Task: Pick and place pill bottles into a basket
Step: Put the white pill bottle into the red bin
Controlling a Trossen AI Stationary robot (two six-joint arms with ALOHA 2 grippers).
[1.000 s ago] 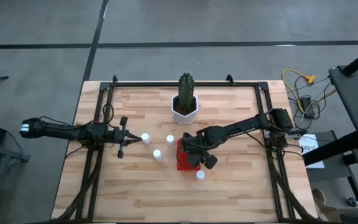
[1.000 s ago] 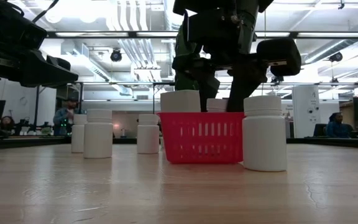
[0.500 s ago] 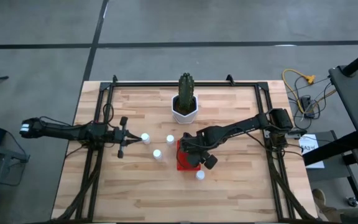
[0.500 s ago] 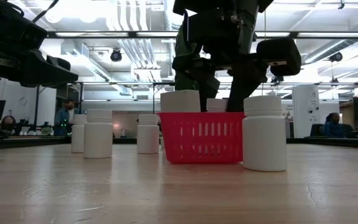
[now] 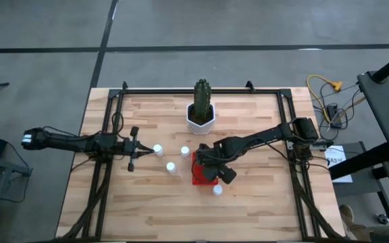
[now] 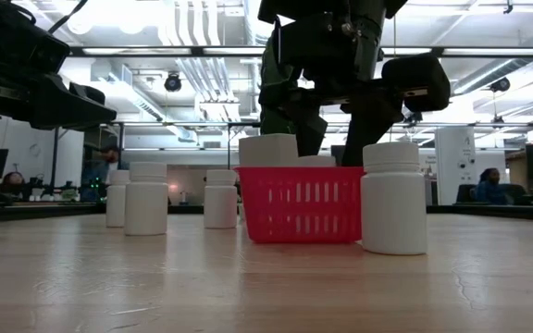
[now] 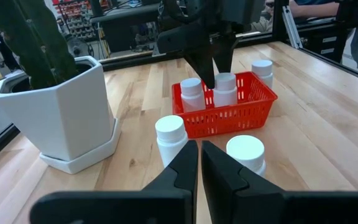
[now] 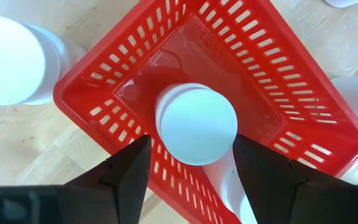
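The red basket point(image 5: 198, 174) stands right of the table's middle. My right gripper point(image 8: 191, 142) hangs open over it, pointing down. Its fingers stand on either side of a white pill bottle point(image 8: 196, 124) that stands upright on the basket's floor. A second bottle point(image 7: 191, 93) stands beside it in the basket. Several more bottles stand on the wood around the basket, among them one at its near side point(image 5: 217, 190) and one at its left point(image 5: 171, 167). My left gripper point(image 5: 138, 150) rests shut at the table's left, pointing at the nearest bottle point(image 5: 158, 149).
A white pot with a cactus point(image 5: 200, 116) stands beyond the basket toward the far edge. A black frame point(image 5: 181, 90) runs along the far and side edges. Bare wood lies along the near edge.
My right gripper has opened and let go of the bottle between its fingers. In the low view that bottle's cap sits lower behind the basket's rim than before. The gripper has stayed in place over the basket.
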